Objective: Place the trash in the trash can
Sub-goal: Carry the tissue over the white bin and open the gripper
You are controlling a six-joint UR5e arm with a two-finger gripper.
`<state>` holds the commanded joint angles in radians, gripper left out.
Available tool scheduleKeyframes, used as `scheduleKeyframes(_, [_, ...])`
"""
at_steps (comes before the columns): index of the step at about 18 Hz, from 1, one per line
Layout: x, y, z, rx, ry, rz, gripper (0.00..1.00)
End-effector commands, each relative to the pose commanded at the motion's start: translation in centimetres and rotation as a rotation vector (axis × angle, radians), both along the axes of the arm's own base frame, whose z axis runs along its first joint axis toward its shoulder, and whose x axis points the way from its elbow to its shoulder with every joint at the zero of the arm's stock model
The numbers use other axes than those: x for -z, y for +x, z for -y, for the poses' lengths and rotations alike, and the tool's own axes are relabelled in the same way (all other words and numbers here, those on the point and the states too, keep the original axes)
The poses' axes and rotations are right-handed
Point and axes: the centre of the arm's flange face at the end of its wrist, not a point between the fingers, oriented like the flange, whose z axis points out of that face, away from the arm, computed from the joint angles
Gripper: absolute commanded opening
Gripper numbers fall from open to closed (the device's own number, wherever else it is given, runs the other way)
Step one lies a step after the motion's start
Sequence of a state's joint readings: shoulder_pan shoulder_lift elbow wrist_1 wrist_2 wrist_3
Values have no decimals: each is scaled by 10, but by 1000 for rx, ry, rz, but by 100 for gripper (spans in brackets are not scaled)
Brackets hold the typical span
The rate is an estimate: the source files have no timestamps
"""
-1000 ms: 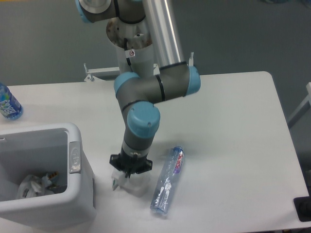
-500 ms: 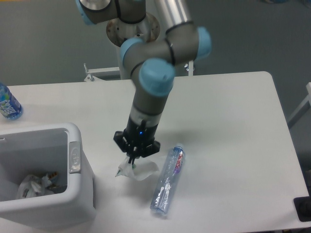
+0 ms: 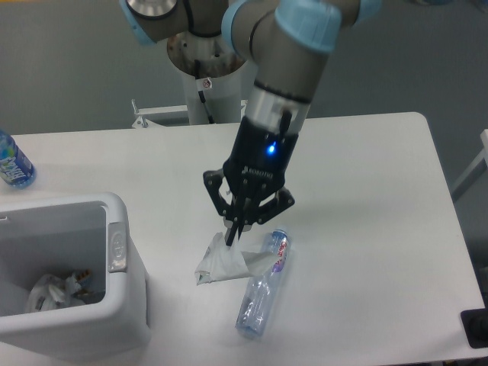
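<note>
Trash, item one: a long clear plastic bottle with a purple-red label and pale blue cap (image 3: 261, 289) is laid flat on the white table (image 3: 366, 198), nearest the front edge, untouched. Risk: it may be rolled or nudged if the hanging paper is dragged across it.

Trash, item two: a crumpled white paper wad (image 3: 221, 260) is held by its upper edge, its loose folds hanging just beside the bottle's labelled end. It is fully clear of the table. Risk: only a thin pinch of paper is caught, so it may be torn free or slipped out during carriage and dropped short of the bin.

Two-finger gripper (image 3: 233, 235): pointed down, jaws drawn narrow on the wad's top.

Trash can: a large white rectangular plastic bin with a thick rounded rim and grey oval latch (image 3: 116, 229) is stood at the left, near the wad, with crumpled rubbish already inside. Risk: the trailing paper may be snagged on the near rim if it is carried too low.

Blue-labelled water bottle (image 3: 13, 163): at the far left edge, well apart; not to be taken.
</note>
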<state>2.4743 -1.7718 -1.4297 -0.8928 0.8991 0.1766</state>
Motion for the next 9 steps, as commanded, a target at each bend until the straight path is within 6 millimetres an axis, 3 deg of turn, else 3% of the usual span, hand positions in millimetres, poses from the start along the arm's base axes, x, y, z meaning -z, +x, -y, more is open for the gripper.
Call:
scheduleKeyframes(3, [-14, 23, -3, 24, 31, 25, 7])
scheduleKeyframes(9, [-20, 89, -32, 115, 37, 53, 7])
